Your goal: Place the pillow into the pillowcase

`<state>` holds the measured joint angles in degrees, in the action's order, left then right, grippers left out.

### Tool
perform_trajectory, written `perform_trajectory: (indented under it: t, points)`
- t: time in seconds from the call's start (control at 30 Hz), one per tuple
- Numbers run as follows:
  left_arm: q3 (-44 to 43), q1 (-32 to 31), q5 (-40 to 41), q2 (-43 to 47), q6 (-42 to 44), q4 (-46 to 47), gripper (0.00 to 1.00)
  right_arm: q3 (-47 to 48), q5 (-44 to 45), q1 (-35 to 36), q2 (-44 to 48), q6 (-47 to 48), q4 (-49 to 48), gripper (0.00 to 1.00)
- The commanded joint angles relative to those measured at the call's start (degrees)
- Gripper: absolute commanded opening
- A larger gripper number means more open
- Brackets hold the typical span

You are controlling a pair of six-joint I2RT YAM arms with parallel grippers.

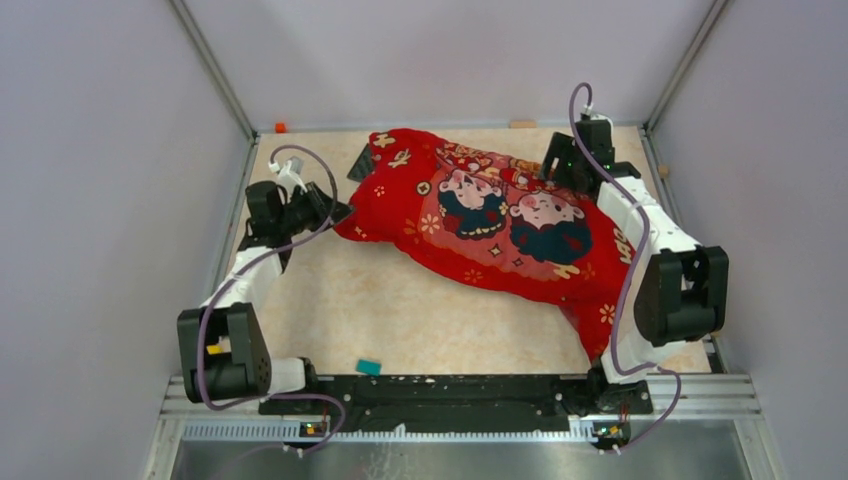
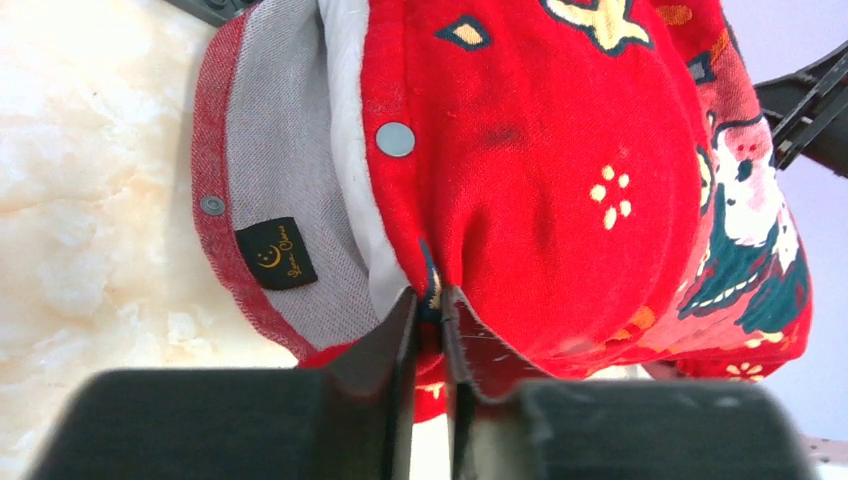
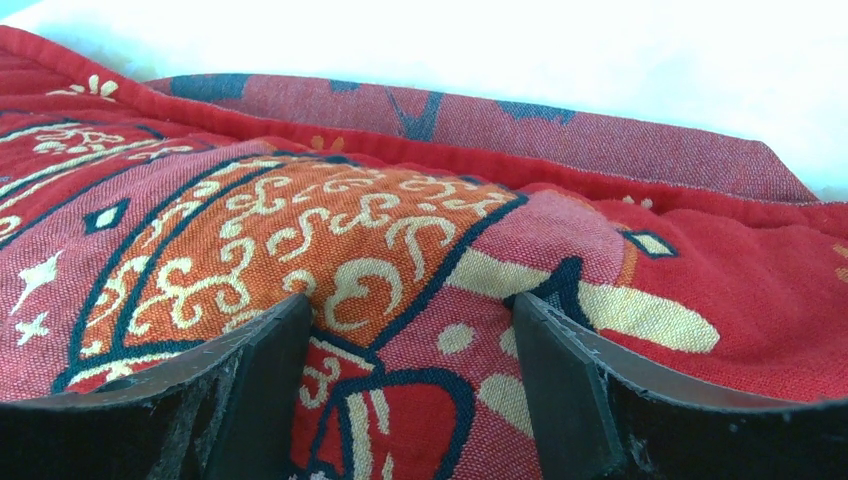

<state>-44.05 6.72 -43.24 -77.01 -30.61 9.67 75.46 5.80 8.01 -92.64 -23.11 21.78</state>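
L pincer [image 2: 430, 300] nips thin case [image 2: 560, 200] fold, frame btm; R pincer [image 3: 410, 315] gapes over case. Risk: fold may slip, pillow [image 2: 345, 100] edge creeps out upper left.

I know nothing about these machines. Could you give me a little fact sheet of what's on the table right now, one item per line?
pillowcase: red, printed with cartoon children, lying stuffed and slantwise on the table
pillow: almost all inside; a white strip shows at the open end
open end: on the left, grey lining folded out, snap button undone
left pincer: pinching a fold of red cloth beside the opening
right pincer: fingers spread wide over the printed cloth, not closed on it
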Motion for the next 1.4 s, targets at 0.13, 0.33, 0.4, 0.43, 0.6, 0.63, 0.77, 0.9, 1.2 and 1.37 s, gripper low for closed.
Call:
perform_trajectory:
  t: [0.13, 0.33, 0.4, 0.43, 0.6, 0.63, 0.77, 0.9, 1.2, 1.37]
  points:
    - [-2.36, 0.4, 6.0, 9.36, 1.15, -9.18, 0.0, 0.39, 1.26, -1.62, -2.43, 0.59, 0.52, 0.73]
    - [-5.01, 0.38, 27.22, 14.81, -0.98, -25.41, 0.0, -0.09, 2.38, -2.87, -2.7, -0.02, 0.66, 0.73]
    - [-5.88, 0.84, 40.76, 15.46, -3.14, -32.08, 0.0, -0.4, 2.52, -3.5, -2.79, -0.37, 0.54, 0.72]
    - [-5.9, 1.67, 45.52, 15.53, -3.95, -34.64, 0.0, -0.41, 2.65, -3.79, -2.76, -0.44, 0.61, 0.72]
    - [-1.78, 8.8, 44.71, 14.14, -6.27, -36.18, 0.0, -0.33, 2.81, -4.3, -2.37, -0.44, 0.27, 0.72]
    - [-1.1, 9.14, 44.45, 13.31, -6.62, -35.99, 0.0, 0.09, 2.23, -4.32, -2.49, -0.51, 0.21, 0.72]
    - [0.5, 9.28, 39.24, 10.11, -6.48, -35.26, 0.0, 2.3, 0.4, -3.9, -2.58, -0.33, 0.92, 0.72]
    - [2.4, 9.23, 39.97, 7.75, -6.2, -34.55, 0.0, 4.91, 1.59, -2.0, -1.56, 0.83, 3.46, 0.72]
    - [1.8, 9.14, 42.41, 7.86, -4.19, -34.12, 0.0, 11.19, 4.98, 2.45, 6.59, 2.25, 12.51, 0.73]
    - [-1.76, 7.52, 44.38, 10.95, -0.55, -34.51, 0.09, 10.39, 8.69, 9.83, 10.63, 2.7, 15.83, 0.75]
